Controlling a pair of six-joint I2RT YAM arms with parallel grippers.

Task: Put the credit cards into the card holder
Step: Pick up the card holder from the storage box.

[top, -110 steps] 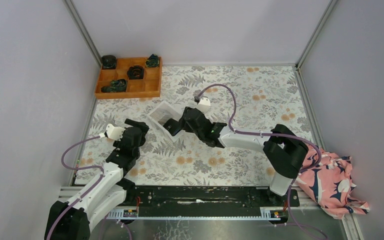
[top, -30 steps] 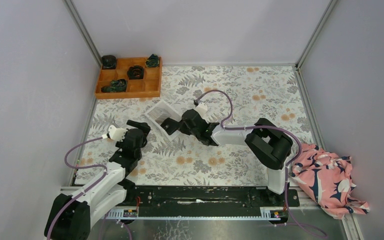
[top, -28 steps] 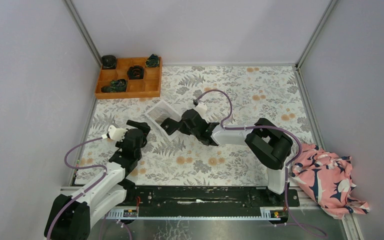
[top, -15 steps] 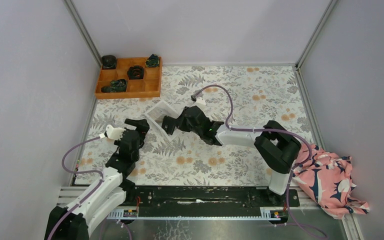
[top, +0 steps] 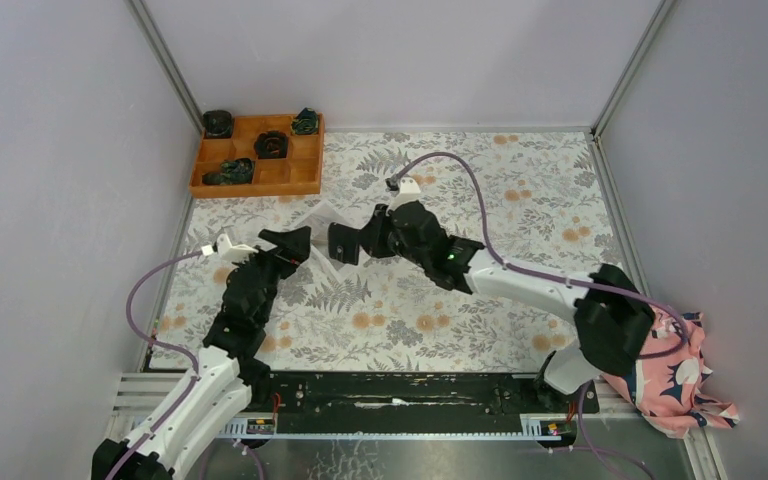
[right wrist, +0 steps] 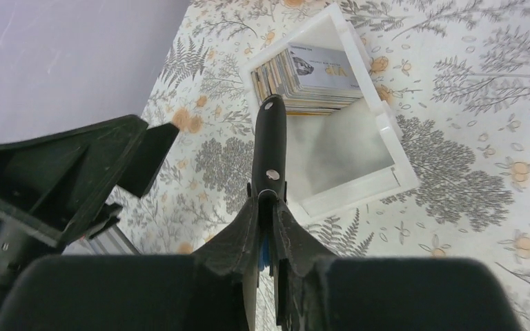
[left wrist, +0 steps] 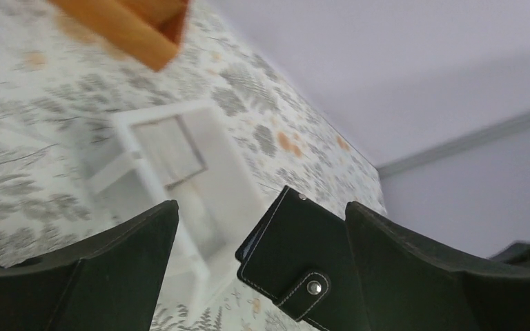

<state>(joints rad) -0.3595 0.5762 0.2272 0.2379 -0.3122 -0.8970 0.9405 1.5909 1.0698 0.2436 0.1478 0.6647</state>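
Observation:
The card holder [top: 339,246] is a closed black wallet with a snap tab. My right gripper [top: 352,242] is shut on it and holds it above the table, just in front of the white tray [top: 321,212]. In the right wrist view the card holder [right wrist: 270,141] stands edge-on between the shut fingers of my right gripper [right wrist: 268,207]. The credit cards [right wrist: 315,72] lie stacked in the tray's far compartment [right wrist: 379,121]. My left gripper [top: 288,242] is open and empty just left of the holder. In the left wrist view the card holder [left wrist: 302,254] hangs between my left gripper's [left wrist: 261,207] spread fingers, not touching them.
An orange compartmented box [top: 257,156] with dark objects stands at the back left. A pink patterned cloth [top: 663,365] lies at the front right edge. Grey walls close in the table on three sides. The tray [left wrist: 179,162] also shows in the left wrist view.
My right arm has lifted the card holder off the tray's edge and carried it slightly left. My left arm has stretched forward, bringing its open gripper up beside the holder.

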